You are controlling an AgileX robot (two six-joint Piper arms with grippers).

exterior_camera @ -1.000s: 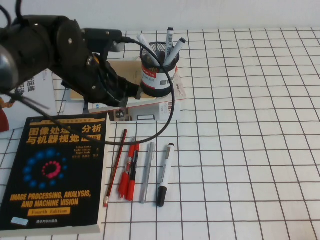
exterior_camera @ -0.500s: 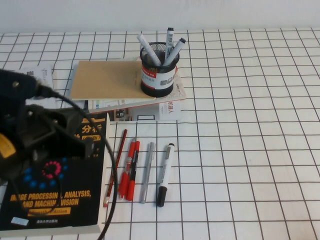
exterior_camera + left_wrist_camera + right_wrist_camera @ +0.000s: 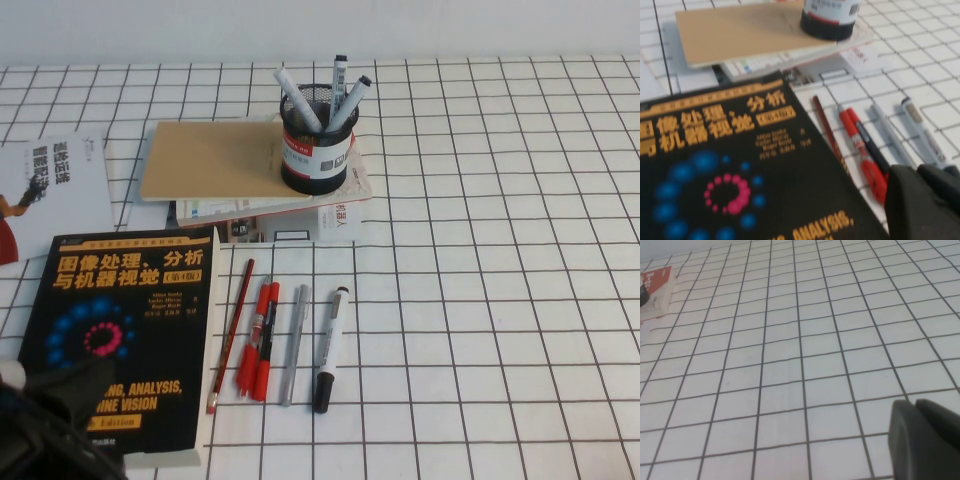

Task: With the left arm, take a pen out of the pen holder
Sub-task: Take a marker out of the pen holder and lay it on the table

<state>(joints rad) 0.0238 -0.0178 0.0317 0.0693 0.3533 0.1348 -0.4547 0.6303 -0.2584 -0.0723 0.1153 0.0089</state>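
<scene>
The black mesh pen holder [image 3: 318, 140] stands on a brown board at the table's back middle, with three grey-capped markers [image 3: 340, 75] sticking up out of it. Its base [image 3: 829, 20] shows in the left wrist view. My left gripper [image 3: 917, 172] hovers low over the near left of the table, above the black book's edge and the red pens; its fingers are shut with nothing between them. In the high view only a dark part of the left arm [image 3: 45, 435] shows at the near left corner. My right gripper [image 3: 915, 405] is shut over bare grid tablecloth, far from the holder.
A black textbook [image 3: 110, 340] lies at the near left. Beside it lie a red pencil [image 3: 231, 335], two red pens [image 3: 259, 340], a grey pen [image 3: 295, 345] and a black-capped marker [image 3: 330, 350]. The brown board [image 3: 210, 160] rests on stacked papers; a leaflet [image 3: 50, 190] lies far left.
The left arm has drawn back from beside the pen holder to the near left corner, and its jaws have closed empty. The holder still has its three markers.
</scene>
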